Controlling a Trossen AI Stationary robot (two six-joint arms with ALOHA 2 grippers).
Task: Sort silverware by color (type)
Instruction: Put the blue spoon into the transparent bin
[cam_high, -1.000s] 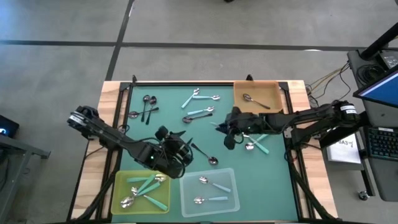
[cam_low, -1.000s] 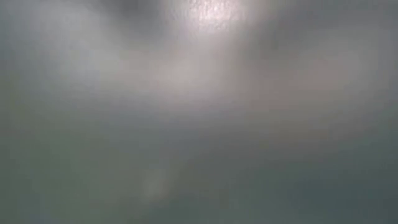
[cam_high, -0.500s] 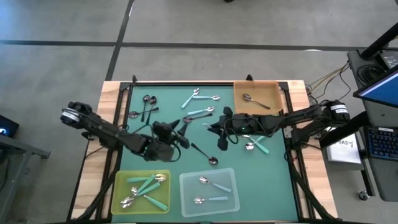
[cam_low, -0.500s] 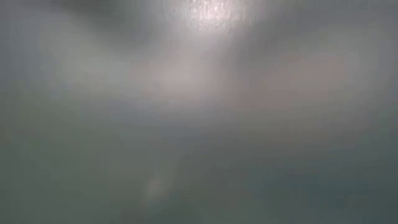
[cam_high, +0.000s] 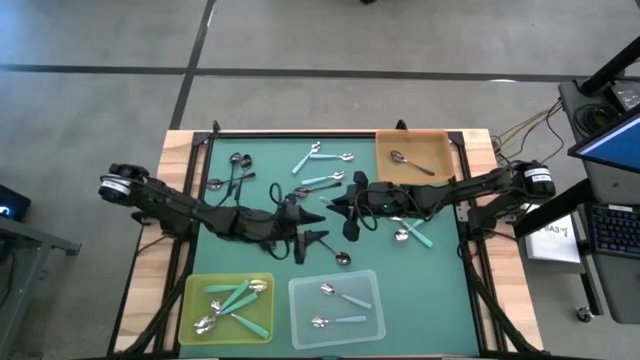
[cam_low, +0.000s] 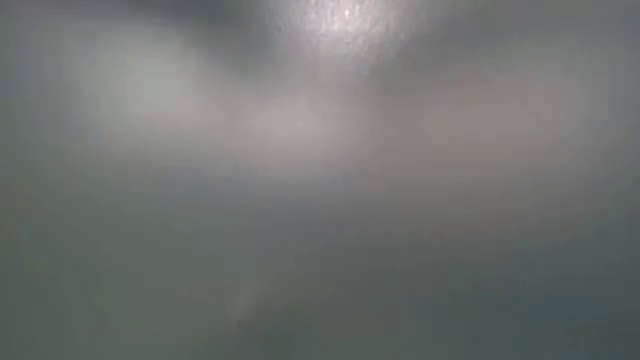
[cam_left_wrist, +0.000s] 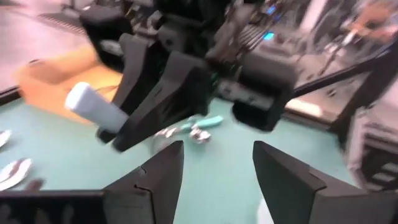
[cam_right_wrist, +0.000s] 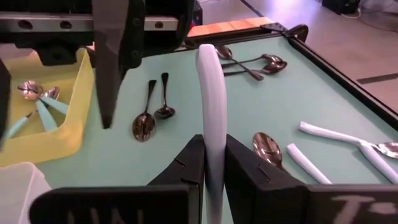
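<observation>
Right gripper (cam_right_wrist: 214, 163) was clenched on a light-blue spoon (cam_right_wrist: 211, 99), held mid-table for transfer toward the clear tray (cam_high: 372, 318). Left gripper (cam_left_wrist: 214, 163) was spread, empty, facing it; other spoons were scattered on the mat (cam_high: 440, 270).

Seen from directly overhead, the green-matted table (cam_high: 262, 165) takes up the middle of the frame with both arms reaching toward its centre. The table-level camera returns only grey blur. Each wrist camera looks out close past its own dark fingers, facing the other arm across the same central stretch of mat.
</observation>
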